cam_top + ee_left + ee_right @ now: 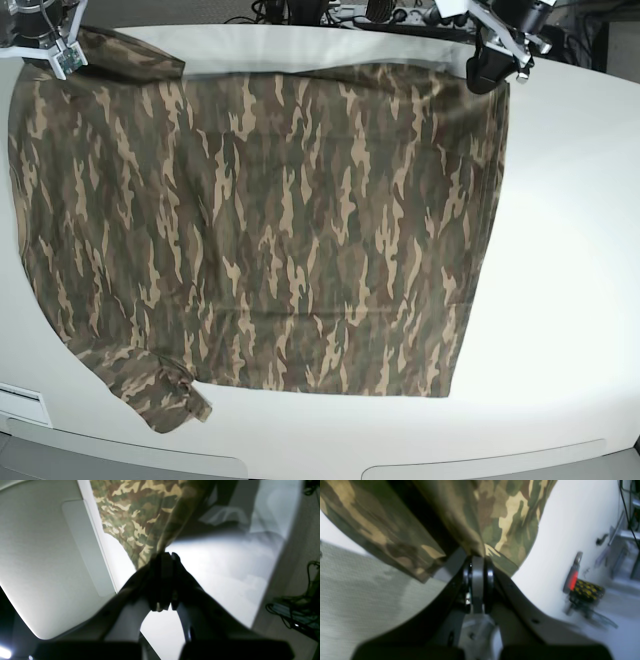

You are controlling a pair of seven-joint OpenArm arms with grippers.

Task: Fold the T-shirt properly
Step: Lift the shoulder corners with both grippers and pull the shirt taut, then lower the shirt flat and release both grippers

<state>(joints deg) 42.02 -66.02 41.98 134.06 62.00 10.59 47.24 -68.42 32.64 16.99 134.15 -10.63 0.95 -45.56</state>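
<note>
Camo cloth T-shirt (270, 230) held up by both grippers, smooth white table (570, 250), corners pinched

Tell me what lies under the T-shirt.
The T-shirt is held up over a white table, which shows bare around it. Whatever else might sit beneath the cloth is covered and cannot be seen.

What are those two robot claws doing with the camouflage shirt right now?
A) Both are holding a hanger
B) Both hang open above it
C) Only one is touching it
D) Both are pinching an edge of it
D: each wrist view shows closed jaws, the left gripper and right gripper, clamped on an edge of the T-shirt.
</note>
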